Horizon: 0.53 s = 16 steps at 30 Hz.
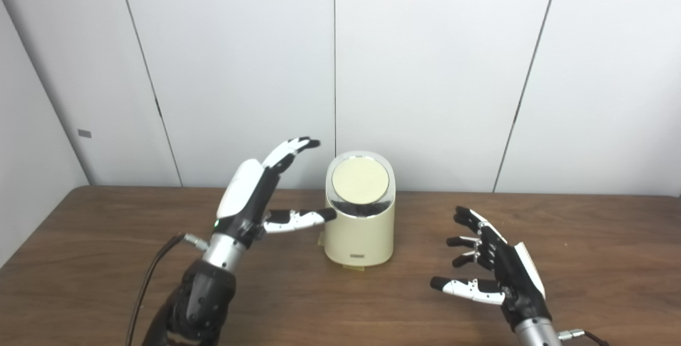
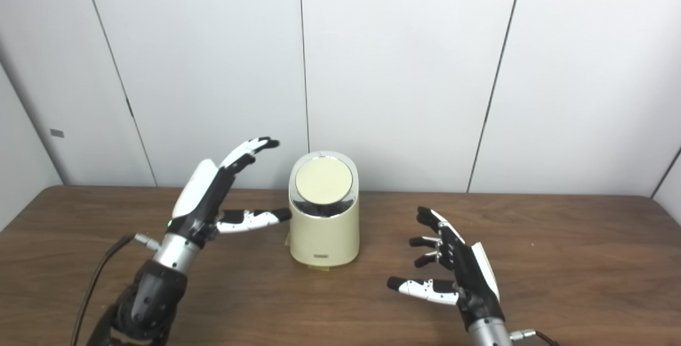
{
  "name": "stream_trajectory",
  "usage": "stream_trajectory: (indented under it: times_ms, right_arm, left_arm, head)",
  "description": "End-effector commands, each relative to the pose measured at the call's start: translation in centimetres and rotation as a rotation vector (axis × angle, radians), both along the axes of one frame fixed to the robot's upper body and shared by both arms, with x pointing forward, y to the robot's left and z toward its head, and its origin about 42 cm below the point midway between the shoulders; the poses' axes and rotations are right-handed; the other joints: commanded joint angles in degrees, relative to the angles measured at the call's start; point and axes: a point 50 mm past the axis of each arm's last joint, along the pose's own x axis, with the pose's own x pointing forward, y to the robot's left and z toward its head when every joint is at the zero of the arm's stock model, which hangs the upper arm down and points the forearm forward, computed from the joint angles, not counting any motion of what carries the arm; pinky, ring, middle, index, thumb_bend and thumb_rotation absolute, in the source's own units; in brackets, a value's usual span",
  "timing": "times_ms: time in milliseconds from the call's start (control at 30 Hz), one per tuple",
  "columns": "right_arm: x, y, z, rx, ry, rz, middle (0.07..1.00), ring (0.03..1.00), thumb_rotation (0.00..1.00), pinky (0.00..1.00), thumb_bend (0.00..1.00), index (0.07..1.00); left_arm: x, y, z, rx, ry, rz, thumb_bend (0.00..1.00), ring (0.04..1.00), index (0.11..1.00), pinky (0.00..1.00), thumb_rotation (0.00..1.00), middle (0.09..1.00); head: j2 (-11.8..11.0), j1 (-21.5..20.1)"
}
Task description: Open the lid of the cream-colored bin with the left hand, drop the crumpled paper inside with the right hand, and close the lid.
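The cream-colored bin (image 1: 359, 229) stands upright on the wooden table (image 1: 106, 239), near the back middle. Its round lid (image 1: 360, 181) sits on top, tilted toward me, with a dark band under its front edge. My left hand (image 1: 250, 197) is open and raised just left of the bin, fingers pointing up and toward the lid. Its thumb reaches the bin's upper left side, and I cannot tell whether it touches. My right hand (image 1: 495, 266) is open and empty, above the table to the bin's front right. No crumpled paper is in view.
White wall panels (image 1: 425, 69) stand close behind the bin. A black cable (image 1: 154, 266) hangs from my left wrist. A small yellowish piece (image 1: 352, 267) shows under the bin's front base. The table's left edge runs well to the left of my left arm.
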Motion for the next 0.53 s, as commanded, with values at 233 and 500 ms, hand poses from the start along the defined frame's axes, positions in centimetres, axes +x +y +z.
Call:
stream_trajectory:
  times_ms: [233, 500]
  right_arm:
    - [0.7, -0.6, 2.3, 0.001, -0.099, 0.009, 0.848, 0.691, 0.09, 0.49, 0.79, 0.843]
    - [0.6, -0.8, 2.4, -0.003, -0.102, 0.018, 0.846, 0.696, 0.15, 0.52, 0.81, 0.850]
  left_arm:
    - [-1.6, 1.2, -2.9, -0.271, 0.106, 0.026, 0.82, 0.867, 0.942, 0.79, 0.46, 0.918]
    - [-2.7, 0.9, -6.1, -0.329, 0.186, 0.028, 0.82, 0.819, 0.929, 0.76, 0.39, 0.860]
  head:
    - [0.31, 0.12]
    - [0.31, -0.10]
